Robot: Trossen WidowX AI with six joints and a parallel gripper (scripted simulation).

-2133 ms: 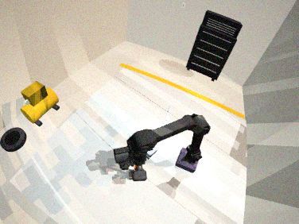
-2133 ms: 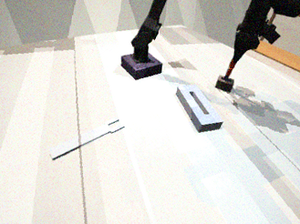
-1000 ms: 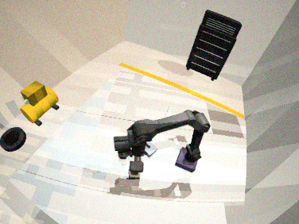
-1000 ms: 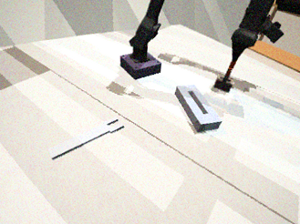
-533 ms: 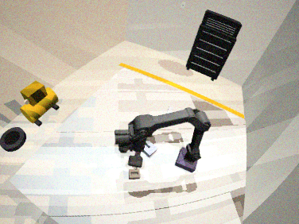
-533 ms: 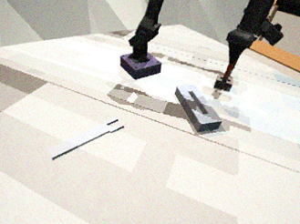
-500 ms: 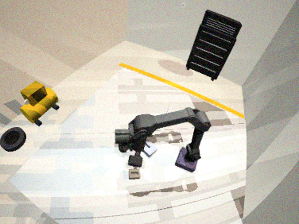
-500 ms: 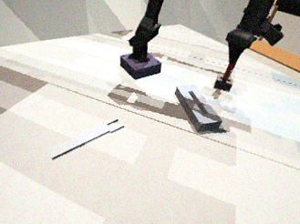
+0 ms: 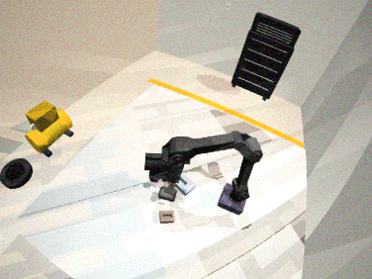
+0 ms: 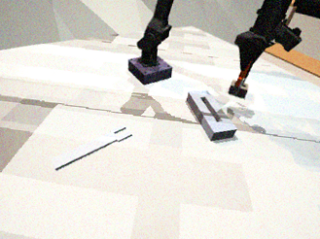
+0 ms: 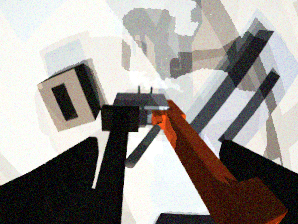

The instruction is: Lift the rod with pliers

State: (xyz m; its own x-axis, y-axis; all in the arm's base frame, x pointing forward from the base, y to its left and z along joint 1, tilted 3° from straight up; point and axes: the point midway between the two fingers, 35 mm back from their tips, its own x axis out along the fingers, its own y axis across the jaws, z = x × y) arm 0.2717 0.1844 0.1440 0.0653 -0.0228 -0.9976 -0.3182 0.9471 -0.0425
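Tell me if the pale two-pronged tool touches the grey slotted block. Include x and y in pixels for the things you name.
Apart. The exterior view shows tabletop between the pale two-pronged tool (image 10: 85, 154) and the grey slotted block (image 9: 187, 186) (image 10: 203, 111) (image 11: 235, 102).

No text, labels, brands, numbers or signs can be read in any view. Faint marks on the purple base block (image 9: 225, 205) (image 10: 146, 76) are too blurred to be made out as lettering.

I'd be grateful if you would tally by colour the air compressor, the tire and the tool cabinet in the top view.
Yellow: 1 (air compressor)
Black: 2 (tire, tool cabinet)
Total: 3
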